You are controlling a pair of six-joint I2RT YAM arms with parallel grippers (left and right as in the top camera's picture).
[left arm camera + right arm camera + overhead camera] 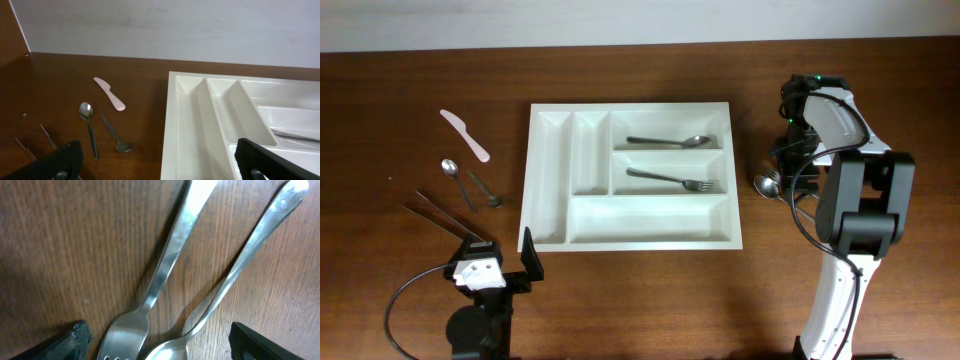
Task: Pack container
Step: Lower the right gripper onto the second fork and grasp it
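Note:
The white cutlery tray (650,222) lies mid-table and holds a spoon (672,141) in its upper long compartment and a fork (670,179) in the middle one. My right gripper (788,180) is open, low over the table right of the tray. In the right wrist view its fingers (160,342) straddle a loose fork (165,265) and spoon (245,260) without touching them. That spoon's bowl (766,184) shows overhead. My left gripper (492,258) is open and empty near the front left, facing the tray's left end (172,125).
Left of the tray lie a pale plastic knife (466,135), a spoon (454,176), a small spoon (486,189) and long thin metal pieces (440,213). The left wrist view shows the knife (110,94) and both spoons (89,125) (114,135).

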